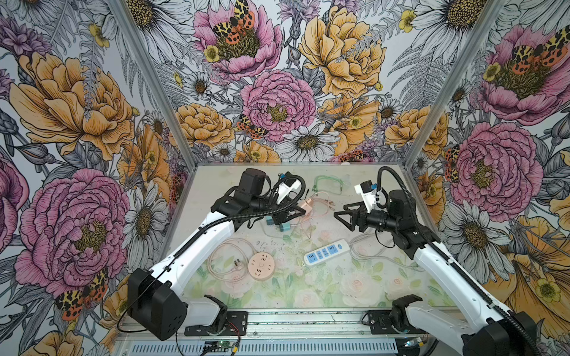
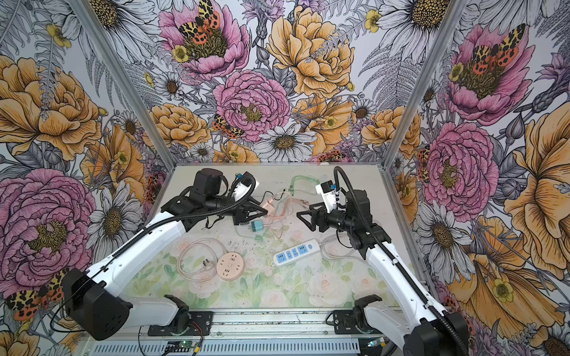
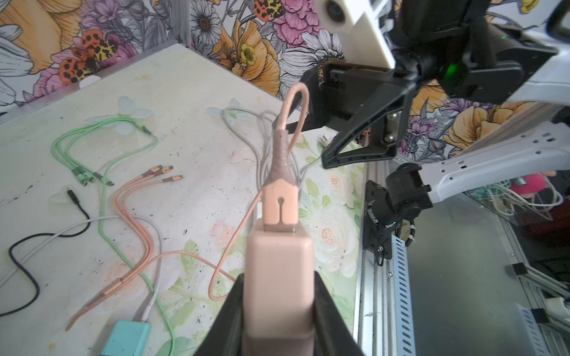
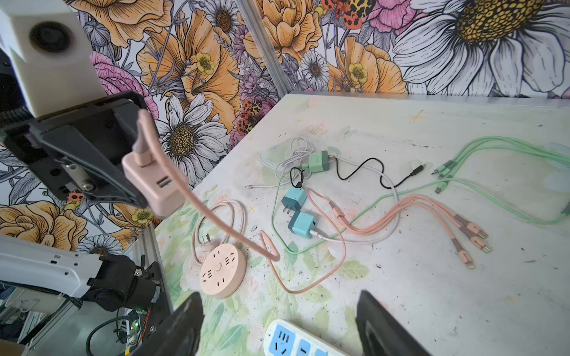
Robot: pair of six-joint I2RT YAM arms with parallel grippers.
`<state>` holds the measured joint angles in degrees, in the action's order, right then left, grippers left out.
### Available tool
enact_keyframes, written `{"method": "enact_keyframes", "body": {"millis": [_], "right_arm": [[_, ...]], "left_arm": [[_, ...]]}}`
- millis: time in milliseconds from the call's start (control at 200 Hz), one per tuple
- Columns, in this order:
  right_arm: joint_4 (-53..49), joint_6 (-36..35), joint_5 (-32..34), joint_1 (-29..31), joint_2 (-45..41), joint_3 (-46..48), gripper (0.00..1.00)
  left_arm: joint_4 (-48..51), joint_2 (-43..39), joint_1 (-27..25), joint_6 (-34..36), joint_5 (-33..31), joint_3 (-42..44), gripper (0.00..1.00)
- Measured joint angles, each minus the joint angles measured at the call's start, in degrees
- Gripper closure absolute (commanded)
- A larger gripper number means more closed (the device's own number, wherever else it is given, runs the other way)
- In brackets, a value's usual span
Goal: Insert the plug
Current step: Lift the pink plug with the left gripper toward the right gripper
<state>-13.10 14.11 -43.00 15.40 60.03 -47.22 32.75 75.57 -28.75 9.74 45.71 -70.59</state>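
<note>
Left gripper (image 3: 279,279): fingers (image 3: 226,317) clamped on the two flat sides of the pink plug (image 3: 277,259), holding it raised clear of the table (image 1: 339,286). Pink plug: a blocky charger. Its long axis runs in line with the fingers, roughly level, with the cord end leading outward. Its prongs show in no view and are probably tucked back toward the palm. Pink cord (image 3: 279,160): rises from the plug's outer end, loops over and hangs down to the table. Right gripper (image 1: 343,217): jaws spread wide with nothing between them, facing the left gripper across a gap, so the plug's cord end aims at it. Power strip (image 1: 327,252): white with blue outlets, lying slantwise with its outlets facing up, below the right gripper and toward the front edge. Round socket (image 1: 261,265): pink, flat on the table on the left arm's side, nearer the front edge than the held plug, its own cord coiled beside it. Bearing for the next move: both outlets lie lower than the plug and frontward, and they face up while the plug lies level, so it likely needs turning prongs-down. A pass to the waiting right gripper may be needed to bare the prongs. The right arm is nearer the strip, the left nearer the round socket. Sundries, loose behind the grippers: two teal chargers (image 4: 303,224), a green charger (image 4: 319,161), a three-headed pink cable (image 4: 470,229).
</note>
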Motion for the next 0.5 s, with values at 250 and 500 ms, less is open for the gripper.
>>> {"method": "enact_keyframes", "body": {"millis": [250,500], "right_arm": [[0.1,-1.9,-4.9,3.1,1.1,-2.7,0.24],[0.0,-3.3,-8.6,5.1,1.1,-2.8,0.27]], "left_arm": [[1.6,-0.4,0.0,-1.0,2.8,2.6,0.86],[2.5,-0.4,-0.2,-1.6,5.2,3.0,0.86]]}}
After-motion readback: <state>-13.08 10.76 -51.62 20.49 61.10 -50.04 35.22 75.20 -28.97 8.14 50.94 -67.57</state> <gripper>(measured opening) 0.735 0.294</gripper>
